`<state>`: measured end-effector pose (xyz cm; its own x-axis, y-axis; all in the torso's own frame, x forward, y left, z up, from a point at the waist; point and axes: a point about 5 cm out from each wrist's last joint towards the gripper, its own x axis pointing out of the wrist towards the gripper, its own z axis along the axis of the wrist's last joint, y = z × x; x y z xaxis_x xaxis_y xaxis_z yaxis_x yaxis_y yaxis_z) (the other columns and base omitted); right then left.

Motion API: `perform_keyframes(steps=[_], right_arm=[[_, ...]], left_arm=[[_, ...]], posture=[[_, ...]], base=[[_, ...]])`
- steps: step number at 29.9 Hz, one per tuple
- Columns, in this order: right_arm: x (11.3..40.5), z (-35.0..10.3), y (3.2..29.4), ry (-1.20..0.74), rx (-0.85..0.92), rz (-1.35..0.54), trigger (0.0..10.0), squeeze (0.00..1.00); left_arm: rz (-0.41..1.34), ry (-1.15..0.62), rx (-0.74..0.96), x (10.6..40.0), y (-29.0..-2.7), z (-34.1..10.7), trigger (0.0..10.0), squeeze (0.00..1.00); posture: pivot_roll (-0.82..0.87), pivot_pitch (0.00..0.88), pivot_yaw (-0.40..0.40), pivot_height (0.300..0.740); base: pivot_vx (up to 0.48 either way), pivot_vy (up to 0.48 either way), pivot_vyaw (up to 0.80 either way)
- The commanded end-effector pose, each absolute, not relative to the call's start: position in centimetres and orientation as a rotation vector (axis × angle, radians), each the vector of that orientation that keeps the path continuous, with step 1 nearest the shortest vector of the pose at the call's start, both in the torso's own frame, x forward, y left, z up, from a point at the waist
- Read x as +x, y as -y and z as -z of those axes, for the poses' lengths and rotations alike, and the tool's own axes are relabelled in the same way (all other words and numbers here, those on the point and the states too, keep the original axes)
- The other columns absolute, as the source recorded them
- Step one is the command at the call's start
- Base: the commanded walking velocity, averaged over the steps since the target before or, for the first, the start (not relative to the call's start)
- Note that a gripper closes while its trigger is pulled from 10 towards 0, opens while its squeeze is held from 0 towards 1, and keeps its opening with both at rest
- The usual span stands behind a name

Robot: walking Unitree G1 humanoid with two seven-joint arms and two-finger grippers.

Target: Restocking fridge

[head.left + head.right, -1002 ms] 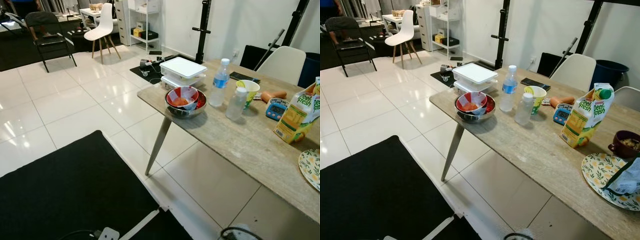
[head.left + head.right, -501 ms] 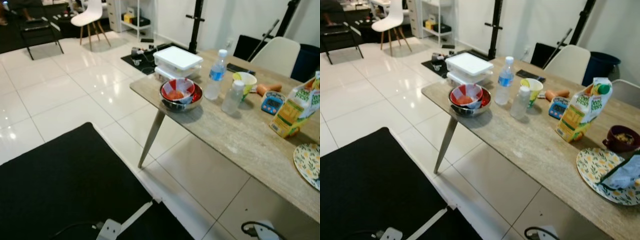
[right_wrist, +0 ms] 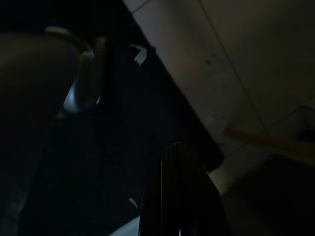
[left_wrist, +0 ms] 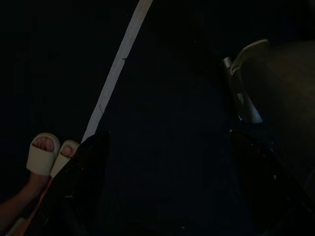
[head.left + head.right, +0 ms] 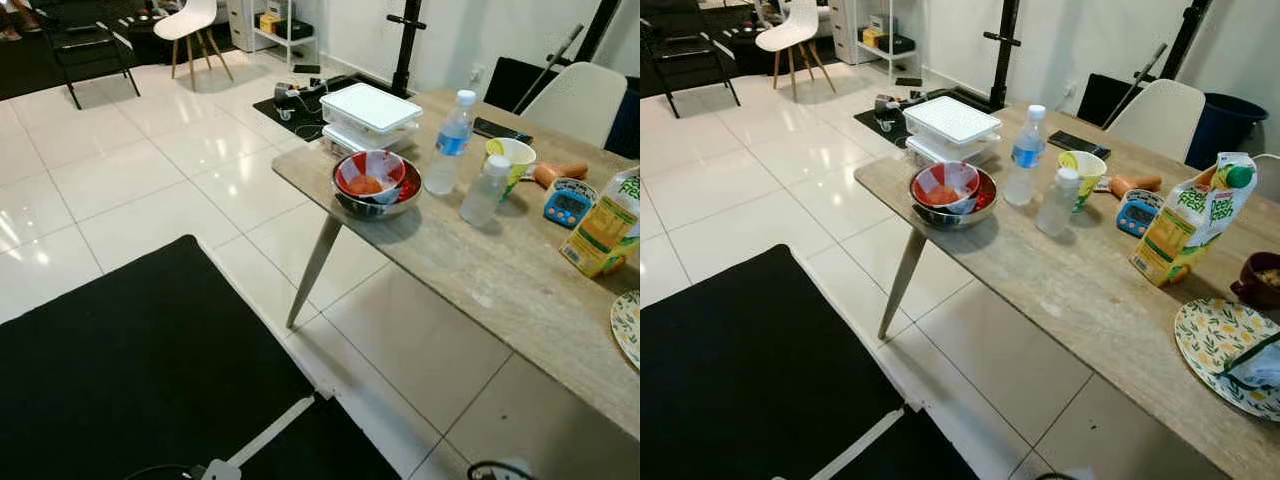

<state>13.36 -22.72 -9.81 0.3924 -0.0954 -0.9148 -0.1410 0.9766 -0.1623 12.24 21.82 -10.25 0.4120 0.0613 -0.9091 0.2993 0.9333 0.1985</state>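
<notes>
Left claw (image 4: 167,196) hangs over the dark mat with its black fingers set wide apart and empty; right claw (image 3: 179,191) hangs with fingers pressed together, gripping nothing.
On the counter (image 5: 1090,300), from its left corner: white lidded boxes (image 5: 952,125) at the far edge, a steel bowl (image 5: 953,196) at the near edge, a water bottle (image 5: 1024,156), a small clear bottle (image 5: 1057,202), a yellow cup (image 5: 1083,170), a juice carton (image 5: 1195,220), and a patterned plate (image 5: 1225,350) toward the right end.
</notes>
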Motion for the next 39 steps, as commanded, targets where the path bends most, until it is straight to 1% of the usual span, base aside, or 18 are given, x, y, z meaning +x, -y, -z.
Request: perform_keyframes(steps=[1, 8, 11, 12, 15, 19, 23, 27, 29, 31, 39], right_arm=[[13.8, 9.8, 21.8, -1.155, -0.235, -0.060, 10.0, 0.00], [14.6, 9.9, 20.1, -1.138, -0.281, -0.151, 10.0, 0.00], [14.7, 9.8, 19.9, -1.134, -0.282, -0.157, 10.0, 0.00], [14.9, 9.8, 19.6, -1.126, -0.279, -0.159, 10.0, 0.00], [14.8, 9.9, 19.2, -1.124, -0.264, -0.153, 10.0, 0.00], [14.3, 10.1, 19.2, -1.138, -0.266, -0.155, 10.0, 0.00], [13.7, 10.2, 19.8, -1.157, -0.272, -0.144, 10.0, 0.00], [13.5, 10.2, 20.1, -1.159, -0.268, -0.128, 10.0, 0.00], [13.5, 10.2, 20.2, -1.161, -0.268, -0.127, 10.0, 0.00], [13.4, 10.3, 20.1, -1.162, -0.267, -0.127, 10.0, 0.00], [13.5, 10.3, 19.8, -1.157, -0.260, -0.131, 10.0, 0.00]], left_arm=[[0.167, -1.143, 0.349, 12.2, -21.3, 10.4, 10.0, 0.00], [0.183, -1.128, 0.364, 12.8, -21.2, 10.2, 10.0, 0.00], [0.181, -1.128, 0.366, 12.9, -21.3, 10.1, 10.0, 0.00], [0.179, -1.127, 0.366, 12.9, -21.5, 10.1, 10.0, 0.00], [0.200, -1.144, 0.379, 12.3, -21.5, 10.3, 10.0, 0.00], [0.200, -1.146, 0.367, 12.1, -21.5, 10.3, 10.0, 0.00], [0.206, -1.138, 0.343, 12.2, -21.1, 10.3, 10.0, 0.00], [0.243, -1.154, 0.347, 12.1, -20.8, 10.5, 10.0, 0.00], [0.220, -1.146, 0.324, 12.2, -20.8, 10.4, 10.0, 0.00], [0.188, -1.134, 0.306, 12.5, -21.0, 10.3, 10.0, 0.00], [0.202, -1.147, 0.331, 12.2, -21.1, 10.4, 10.0, 0.00]], posture=[[-0.04, 0.089, -0.032, 0.740], [0.00, 0.079, -0.030, 0.740], [0.00, 0.077, -0.025, 0.740], [0.00, 0.079, -0.013, 0.740], [0.01, 0.074, -0.009, 0.740], [0.01, 0.074, -0.009, 0.740], [0.00, 0.076, -0.009, 0.740], [0.00, 0.076, -0.007, 0.740], [0.00, 0.078, -0.009, 0.740], [0.00, 0.078, -0.009, 0.740], [0.01, 0.079, -0.007, 0.740]], base=[[0.000, 0.000, 0.00], [0.000, 0.000, 0.00], [0.000, 0.000, 0.00], [0.000, 0.000, 0.00], [0.000, 0.000, 0.00], [0.000, 0.000, 0.00], [0.000, 0.000, 0.00], [0.000, -0.352, 0.00], [0.000, -0.411, 0.00], [0.000, 0.000, 0.00], [0.000, 0.000, 0.00]])
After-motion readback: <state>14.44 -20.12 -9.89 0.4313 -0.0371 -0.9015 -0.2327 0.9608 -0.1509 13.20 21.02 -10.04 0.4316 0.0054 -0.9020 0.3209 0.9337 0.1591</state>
